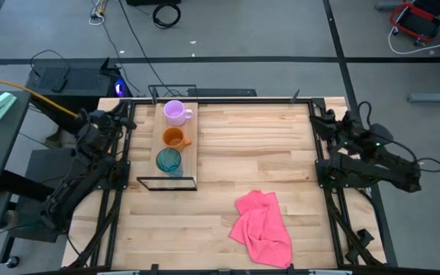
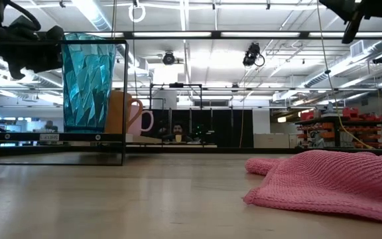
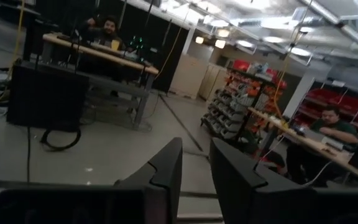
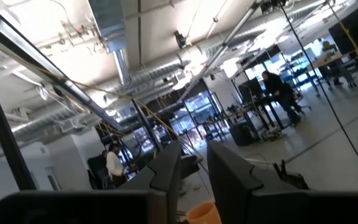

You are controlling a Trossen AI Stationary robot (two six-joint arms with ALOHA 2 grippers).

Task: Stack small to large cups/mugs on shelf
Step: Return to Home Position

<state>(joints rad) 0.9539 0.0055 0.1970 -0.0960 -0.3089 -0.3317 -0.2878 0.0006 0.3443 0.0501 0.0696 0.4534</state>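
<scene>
The shelf's light wood plank (image 1: 190, 153), with its thin black wire frame, lies at the table's far left. Three cups stand on it in a row. The pale purple mug (image 1: 176, 112) is farthest, the orange mug (image 1: 174, 137) is in the middle and the teal tumbler (image 1: 168, 161) is nearest. In the low view the tumbler (image 2: 87, 83) stands in front of the orange mug (image 2: 121, 113). My left gripper (image 1: 125, 114) rests off the table's left edge, open and empty (image 3: 196, 168). My right gripper (image 1: 328, 122) rests at the table's right edge, open and empty (image 4: 193, 163).
A crumpled pink cloth (image 1: 264, 227) lies on the slatted tabletop at the near right, and shows large in the low view (image 2: 330, 182). Bare wood lies between the shelf and the right arm. People sit at desks in the room beyond.
</scene>
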